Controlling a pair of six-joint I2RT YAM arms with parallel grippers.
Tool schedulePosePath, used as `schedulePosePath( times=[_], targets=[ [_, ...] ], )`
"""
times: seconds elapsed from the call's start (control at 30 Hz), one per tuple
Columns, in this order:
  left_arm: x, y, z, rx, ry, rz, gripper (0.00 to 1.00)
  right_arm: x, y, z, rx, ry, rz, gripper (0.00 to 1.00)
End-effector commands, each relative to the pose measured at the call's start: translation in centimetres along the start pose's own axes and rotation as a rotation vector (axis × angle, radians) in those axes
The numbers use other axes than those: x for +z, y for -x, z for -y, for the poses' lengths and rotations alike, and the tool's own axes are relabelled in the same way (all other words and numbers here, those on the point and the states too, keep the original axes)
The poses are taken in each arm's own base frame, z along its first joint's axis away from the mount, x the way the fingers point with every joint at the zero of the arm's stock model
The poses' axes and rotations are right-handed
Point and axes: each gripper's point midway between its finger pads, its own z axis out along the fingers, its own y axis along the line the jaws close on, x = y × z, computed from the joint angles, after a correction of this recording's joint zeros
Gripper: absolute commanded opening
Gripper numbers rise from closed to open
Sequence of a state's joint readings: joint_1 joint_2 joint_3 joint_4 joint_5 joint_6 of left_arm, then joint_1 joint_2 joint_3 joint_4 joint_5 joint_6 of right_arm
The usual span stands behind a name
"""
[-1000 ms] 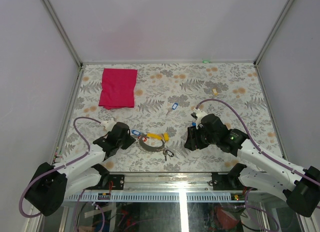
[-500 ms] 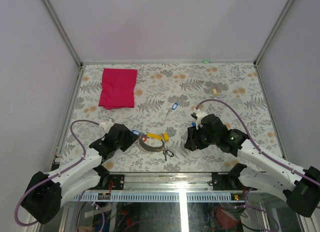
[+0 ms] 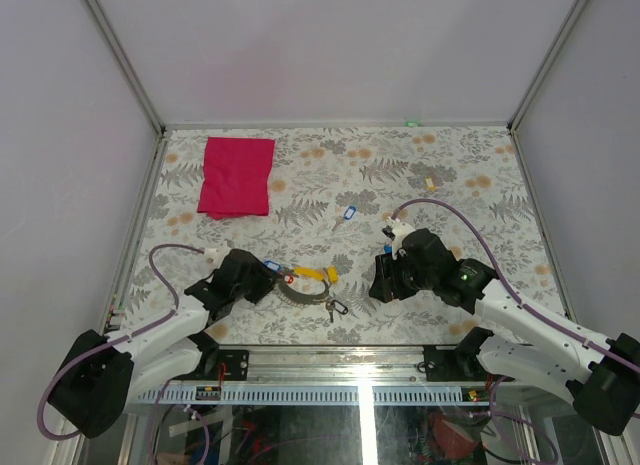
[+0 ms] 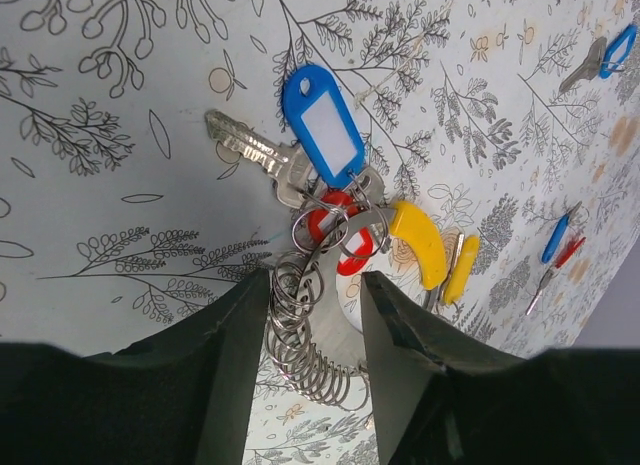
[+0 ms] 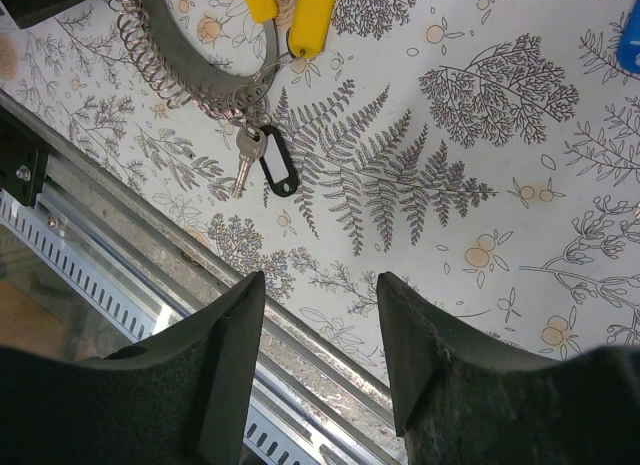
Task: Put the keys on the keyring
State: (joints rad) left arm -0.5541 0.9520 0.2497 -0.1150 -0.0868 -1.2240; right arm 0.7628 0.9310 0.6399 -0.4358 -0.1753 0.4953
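Note:
The keyring (image 4: pixel 335 330), a grey strap with a coil of small steel rings, lies between my left gripper's fingers (image 4: pixel 315 285), which stand open on either side of it. Its coil touches the left finger. At the ring's far end lie a blue-tagged key (image 4: pixel 322 125), a red tag (image 4: pixel 340 243) and two yellow tags (image 4: pixel 420 243). In the top view the keyring (image 3: pixel 300 291) lies near the front edge, with my left gripper (image 3: pixel 268 276) at its left end. A black-tagged key (image 5: pixel 270 170) hangs on the ring (image 5: pixel 190 70). A loose blue-tagged key (image 3: pixel 347 213) lies farther back. My right gripper (image 5: pixel 320 280) is open and empty.
A red cloth (image 3: pixel 237 175) lies at the back left. A small tan block (image 3: pixel 431 183) lies at the back right. The metal front rail (image 5: pixel 150 255) of the table runs under my right gripper (image 3: pixel 378 285). White walls enclose the other three sides of the table.
My left gripper has shifted slightly to the right, closer over the keyring's left end. The right arm and the keys have not moved.

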Motion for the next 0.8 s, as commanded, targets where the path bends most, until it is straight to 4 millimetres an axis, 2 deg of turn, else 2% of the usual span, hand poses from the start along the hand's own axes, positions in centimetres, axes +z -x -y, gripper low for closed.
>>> schedulePosePath(
  times=[0.0, 0.17, 0.5, 0.7, 0.77],
  targets=[
    [0.4, 0.0, 0.5, -0.014, -0.030, 0.001, 0.41, -0.3, 0.5, -0.1, -0.024, 0.006, 0.024, 0.56],
    [0.6, 0.1, 0.3, -0.009, -0.023, 0.006, 0.30, -0.2, 0.4, 0.0, -0.025, 0.005, 0.020, 0.56],
    [0.6, 0.8, -0.2, 0.030, 0.021, 0.037, 0.15, -0.2, 0.4, 0.2, -0.030, -0.003, 0.018, 0.56],
    [-0.1, 1.8, 0.4, 0.078, 0.035, 0.072, 0.01, -0.2, 0.3, 0.2, -0.030, -0.004, 0.016, 0.56],
    [-0.5, 2.4, 0.9, 0.109, 0.037, 0.088, 0.00, -0.2, 0.3, 0.2, -0.030, -0.004, 0.018, 0.56]
  ],
)
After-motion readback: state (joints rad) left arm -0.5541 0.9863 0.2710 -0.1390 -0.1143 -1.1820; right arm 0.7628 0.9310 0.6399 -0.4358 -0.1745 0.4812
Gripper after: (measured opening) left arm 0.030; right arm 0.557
